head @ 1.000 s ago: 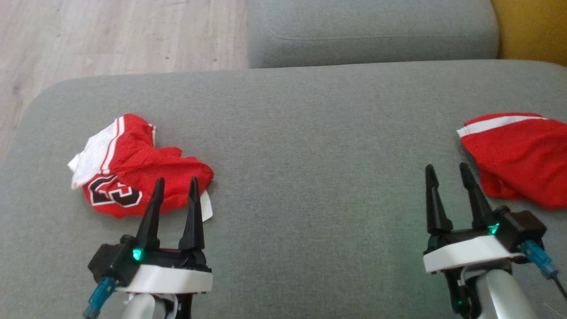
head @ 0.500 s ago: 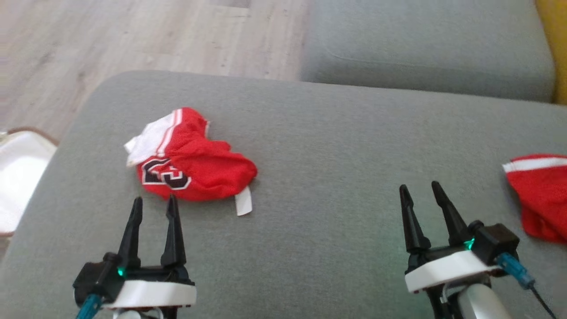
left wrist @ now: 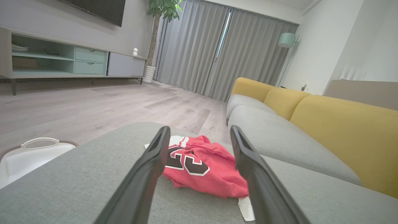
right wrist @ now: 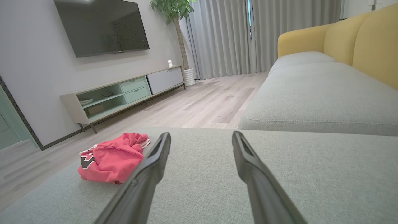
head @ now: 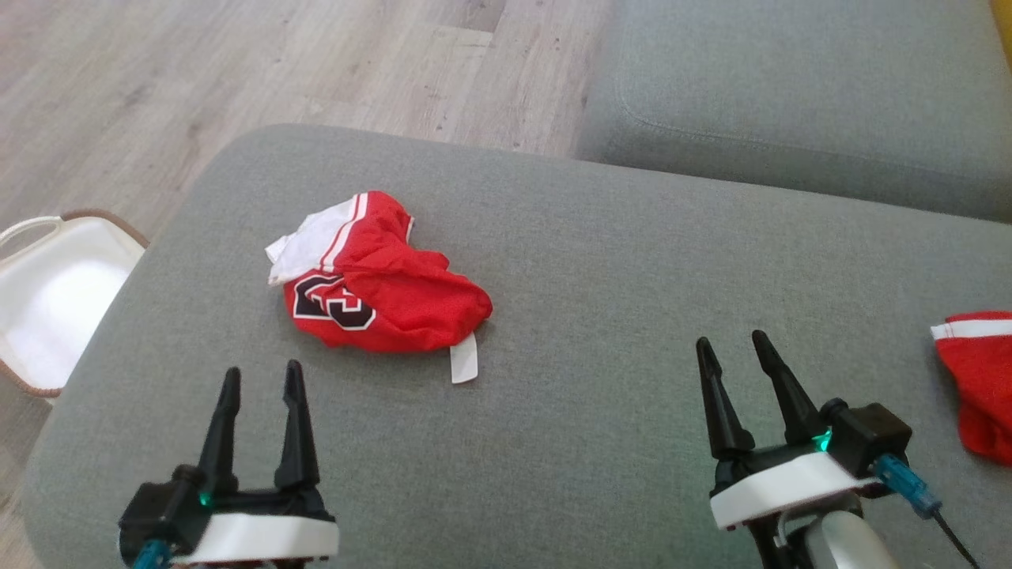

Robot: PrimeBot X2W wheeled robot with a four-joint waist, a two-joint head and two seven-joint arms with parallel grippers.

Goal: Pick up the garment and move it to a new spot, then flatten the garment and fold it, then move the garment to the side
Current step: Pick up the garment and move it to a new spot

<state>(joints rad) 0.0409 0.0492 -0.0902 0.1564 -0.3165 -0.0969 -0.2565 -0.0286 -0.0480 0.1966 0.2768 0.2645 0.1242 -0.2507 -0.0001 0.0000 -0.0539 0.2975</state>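
Observation:
A crumpled red garment (head: 379, 286) with a black number, white trim and a white tag lies on the grey cushion (head: 601, 300), left of the middle. My left gripper (head: 261, 378) stands open a little short of it, fingers pointing toward it, nothing between them. In the left wrist view the garment (left wrist: 202, 165) lies just beyond the left gripper (left wrist: 199, 133). My right gripper (head: 731, 348) is open and empty over bare cushion at the lower right. In the right wrist view the garment (right wrist: 113, 157) lies off to the left of the right gripper (right wrist: 201, 137).
A second red piece with a white stripe (head: 980, 379) lies at the cushion's right edge. A white basket (head: 47, 304) stands on the wooden floor (head: 237, 71) past the cushion's left edge. Another grey seat cushion (head: 791, 87) lies behind, with yellow sofa backs (left wrist: 335, 124).
The head camera has swung left: the whole scene shifted right in the picture and the basket came into view. Both grippers stay open and sit lower in the picture, now short of the garment.

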